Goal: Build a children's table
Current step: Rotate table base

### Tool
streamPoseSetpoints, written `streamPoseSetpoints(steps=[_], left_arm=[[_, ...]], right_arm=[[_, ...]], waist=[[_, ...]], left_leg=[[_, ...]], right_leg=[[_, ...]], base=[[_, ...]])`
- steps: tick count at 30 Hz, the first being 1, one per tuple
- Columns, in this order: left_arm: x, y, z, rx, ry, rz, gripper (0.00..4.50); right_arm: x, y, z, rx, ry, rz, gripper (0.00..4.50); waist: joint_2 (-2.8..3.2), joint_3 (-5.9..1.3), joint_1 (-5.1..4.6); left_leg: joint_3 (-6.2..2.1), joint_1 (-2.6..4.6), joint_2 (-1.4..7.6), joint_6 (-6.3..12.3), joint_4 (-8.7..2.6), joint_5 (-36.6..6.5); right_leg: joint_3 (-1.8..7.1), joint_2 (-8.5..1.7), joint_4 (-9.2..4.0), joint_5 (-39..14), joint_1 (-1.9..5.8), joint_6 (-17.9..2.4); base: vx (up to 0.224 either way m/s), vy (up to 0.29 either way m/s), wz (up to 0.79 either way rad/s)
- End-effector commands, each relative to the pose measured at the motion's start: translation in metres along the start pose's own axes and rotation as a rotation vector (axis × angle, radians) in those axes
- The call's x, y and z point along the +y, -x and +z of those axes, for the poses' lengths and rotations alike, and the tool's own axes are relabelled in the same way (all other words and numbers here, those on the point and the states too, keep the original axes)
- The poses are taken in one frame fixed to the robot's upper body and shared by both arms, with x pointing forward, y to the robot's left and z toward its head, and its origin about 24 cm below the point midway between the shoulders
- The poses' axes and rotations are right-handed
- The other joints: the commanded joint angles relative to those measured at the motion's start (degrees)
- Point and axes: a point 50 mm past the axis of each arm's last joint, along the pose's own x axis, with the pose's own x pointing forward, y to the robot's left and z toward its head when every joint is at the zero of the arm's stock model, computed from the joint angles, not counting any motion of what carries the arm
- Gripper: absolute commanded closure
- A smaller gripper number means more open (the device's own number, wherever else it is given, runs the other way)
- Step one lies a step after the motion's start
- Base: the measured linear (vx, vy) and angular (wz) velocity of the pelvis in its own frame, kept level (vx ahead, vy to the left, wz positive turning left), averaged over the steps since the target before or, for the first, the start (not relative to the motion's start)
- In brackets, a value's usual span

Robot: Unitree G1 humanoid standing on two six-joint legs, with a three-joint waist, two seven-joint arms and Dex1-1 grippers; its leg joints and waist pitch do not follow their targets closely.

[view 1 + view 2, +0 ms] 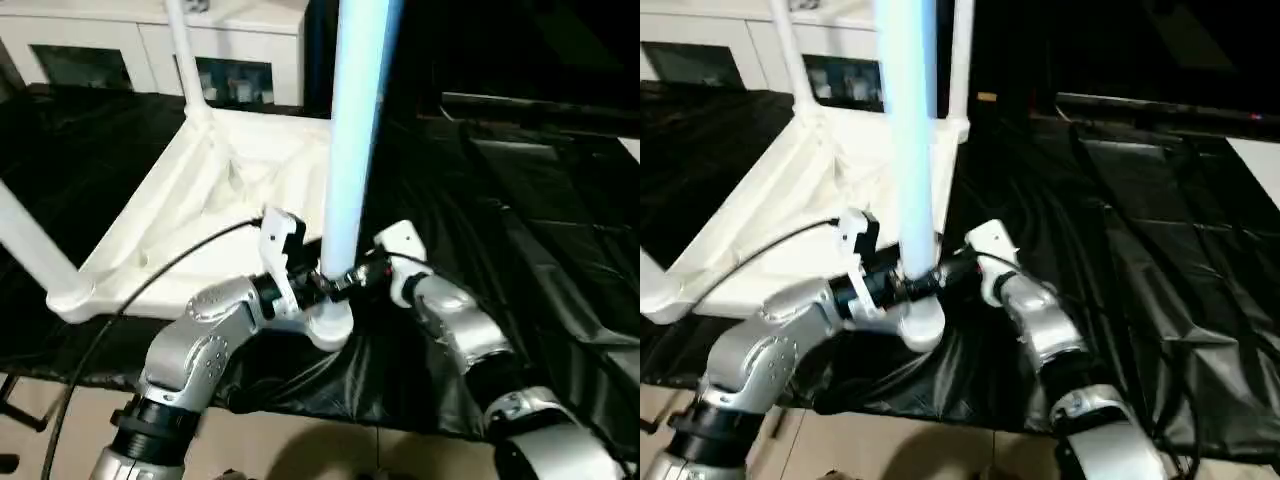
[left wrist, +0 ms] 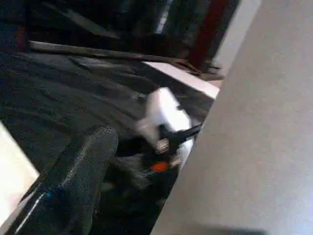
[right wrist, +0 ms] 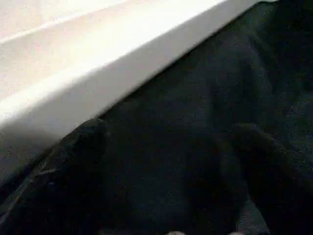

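Observation:
The children's table lies upside down on a black cloth, its white tabletop [image 1: 200, 230] showing its ribbed underside. A thick white leg [image 1: 352, 150] stands upright in the near corner socket [image 1: 330, 325]. Other legs rise at the far corner [image 1: 183, 50], the left corner [image 1: 25, 245] and the far right corner [image 1: 960, 60]. My left gripper [image 1: 312, 282] is open at the base of the near leg, which stands close beside one black finger [image 2: 73, 181]. From the other side, my right gripper [image 1: 352, 278] is open low by the socket, with only cloth between its fingers [image 3: 83, 156].
A white cabinet [image 1: 150, 50] with glass doors stands behind the work. The black cloth [image 1: 520, 200] stretches wrinkled to the right. A black cable [image 1: 150, 280] runs over the tabletop to my left wrist. The cloth's front edge hangs over light floor [image 1: 300, 440].

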Motion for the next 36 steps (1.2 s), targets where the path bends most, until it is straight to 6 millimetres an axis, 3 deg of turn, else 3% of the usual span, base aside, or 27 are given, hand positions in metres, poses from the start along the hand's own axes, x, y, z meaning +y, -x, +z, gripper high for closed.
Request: streamPoseSetpoints(steps=[1, 3, 4, 6, 8, 9, 10, 13, 14, 15, 16, 19, 20, 24, 25, 28, 35, 36], left_arm=[[0.02, 0.014, -0.003, 0.039, -0.043, 0.118, 0.05], [0.024, 0.018, -0.005, 0.048, -0.081, 0.119, 0.05], [0.024, 0.02, -0.005, 0.05, -0.088, 0.111, 0.05], [0.023, 0.028, -0.006, 0.073, -0.118, 0.034, 0.05], [0.022, 0.035, -0.01, 0.129, -0.122, -0.048, 0.05], [0.022, 0.036, -0.011, 0.141, -0.124, -0.06, 0.05], [0.026, 0.042, -0.015, 0.208, -0.146, -0.114, 0.05], [0.033, 0.048, -0.018, 0.28, -0.167, -0.153, 0.05], [0.039, 0.053, -0.018, 0.328, -0.176, -0.178, 0.05], [0.04, 0.053, -0.018, 0.335, -0.177, -0.182, 0.05], [0.043, 0.056, -0.017, 0.36, -0.179, -0.194, 0.33], [0.056, 0.065, -0.015, 0.469, -0.242, -0.218, 0.41], [0.061, 0.066, -0.013, 0.494, -0.264, -0.219, 0.61], [0.072, 0.066, -0.008, 0.528, -0.316, -0.221, 0.93], [0.077, 0.065, -0.006, 0.541, -0.338, -0.223, 1.06], [0.082, 0.063, -0.003, 0.581, -0.387, -0.24, 1.22], [0.092, 0.065, -0.006, 0.708, -0.436, -0.291, 1.85], [0.093, 0.065, -0.007, 0.718, -0.425, -0.302, 1.97]], right_arm=[[-0.016, 0.01, -0.005, -0.008, -0.013, -0.043, 0.0], [-0.022, 0.015, -0.008, -0.014, -0.011, -0.046, 0.0], [-0.023, 0.017, -0.008, -0.018, -0.014, -0.041, 0.0], [-0.028, 0.029, -0.009, -0.045, -0.026, 0.009, 0.0], [-0.031, 0.038, -0.007, -0.066, -0.01, 0.062, 0.0], [-0.031, 0.039, -0.006, -0.068, -0.005, 0.07, 0.0], [-0.033, 0.047, -0.004, -0.079, 0.03, 0.112, 0.0], [-0.033, 0.055, -0.001, -0.095, 0.065, 0.158, 0.0], [-0.033, 0.06, 0.001, -0.101, 0.085, 0.192, 0.0], [-0.032, 0.061, 0.001, -0.102, 0.088, 0.198, 0.0], [-0.032, 0.064, 0.003, -0.106, 0.097, 0.219, 0.0], [-0.026, 0.074, 0.004, -0.106, 0.127, 0.314, 0.0], [-0.023, 0.077, 0.003, -0.1, 0.136, 0.348, 0.0], [-0.018, 0.083, 0.003, -0.088, 0.158, 0.403, 0.0], [-0.015, 0.085, 0.004, -0.088, 0.166, 0.43, 0.0], [-0.011, 0.089, 0.006, -0.083, 0.191, 0.466, 0.0], [-0.011, 0.095, 0.007, -0.066, 0.203, 0.478, 0.0], [-0.011, 0.096, 0.007, -0.065, 0.204, 0.479, 0.0]], waist=[[-0.13, -3.66, 0.45], [-0.27, -3.62, 0.46], [0.07, -3.59, 0.54], [0.16, -3.69, 0.69], [0.81, -3.68, 0.74], [0.64, -3.67, 0.76], [1.13, -3.61, 0.85], [1.29, -3.52, 0.88], [1.73, -3.48, 1.03], [1.62, -3.48, 1.03], [1.56, -3.42, 1.04], [1.67, -3.47, 1.33], [1.9, -3.52, 1.37], [1.88, -3.56, 1.43], [2.5, -3.63, 1.52], [2.19, -3.72, 1.69], [2.83, -3.68, 1.72], [2.67, -3.68, 1.74]], left_leg=[[-0.44, 0.47, 1.3, -0.27, -4.07, -12.56], [-0.42, 0.45, 1.26, -0.14, -4.09, -13.25], [-0.42, 0.45, 1.21, -0.21, -4.11, -13.72], [-0.61, 0.41, 1.29, 0.04, -4.17, -14.29], [-0.75, 0.47, 1.34, 0.23, -4.31, -14.39], [-0.66, 0.5, 1.37, 0.45, -4.33, -14.61], [-0.72, 0.6, 1.31, 0.56, -4.35, -14.63], [-0.61, 0.79, 1.32, 0.66, -4.39, -15.82], [-0.72, 0.73, 1.26, 0.32, -4.47, -15.94], [-0.6, 0.93, 1.29, 0.29, -4.46, -16.51], [-0.7, 0.78, 1.28, 0.12, -4.54, -16.91], [-0.81, 0.9, 1.35, 0.13, -4.57, -16.99], [-0.82, 0.91, 1.34, 0.12, -4.54, -16.69], [-0.87, 0.85, 1.4, -0.16, -4.6, -16.83], [-0.87, 1.07, 1.35, -0.28, -4.5, -17.3], [-0.9, 0.89, 1.44, -0.25, -4.47, -16.68], [-1.0, 0.81, 1.47, -0.61, -4.45, -17.07], [-0.92, 0.88, 1.39, -0.6, -4.43, -17.35]], right_leg=[[1.87, -2.41, -3.87, -12.49, 2.69, -10.64], [1.88, -2.35, -4.05, -13.32, 2.7, -10.26], [1.86, -2.36, -4.23, -13.78, 2.66, -10.13], [1.87, -2.46, -4.17, -13.85, 2.85, -9.72], [1.81, -2.37, -3.94, -12.93, 2.75, -10.76], [1.81, -2.31, -4.11, -12.69, 2.72, -10.88], [1.78, -2.25, -4.06, -11.99, 2.71, -11.38], [1.88, -2.22, -4.13, -12.55, 2.57, -11.69], [1.86, -2.37, -4.18, -13.33, 2.68, -11.98], [1.87, -2.28, -4.39, -13.94, 2.5, -11.87], [1.89, -2.35, -4.32, -14.25, 2.63, -11.98], [1.9, -2.33, -4.36, -14.4, 2.64, -11.64], [1.98, -2.41, -4.2, -13.67, 2.7, -11.77], [1.91, -2.51, -4.22, -13.18, 2.73, -12.51], [1.91, -2.47, -4.27, -12.96, 2.61, -12.52], [1.93, -2.7, -4.01, -11.26, 2.94, -12.95], [1.93, -2.93, -4.11, -12.07, 3.06, -13.57], [1.91, -2.82, -4.22, -12.49, 3.03, -13.48]], base=[[0.0, 0.0, 0.0], [0.0, 0.0, 0.0], [0.0, 0.0, 0.0], [0.0, 0.0, 0.0], [0.0, 0.0, 0.0], [0.0, 0.0, 0.0], [0.0, 0.0, 0.0], [0.0, 0.0, 0.0], [0.0, 0.0, 0.0], [0.0, 0.0, 0.0], [0.0, 0.0, 0.0], [0.0, 0.0, 0.0], [0.0, 0.0, 0.0], [0.0, 0.0, 0.0], [0.0, 0.0, 0.0], [0.0, 0.0, 0.0], [0.0, 0.0, 0.0], [0.0, 0.0, 0.0]])
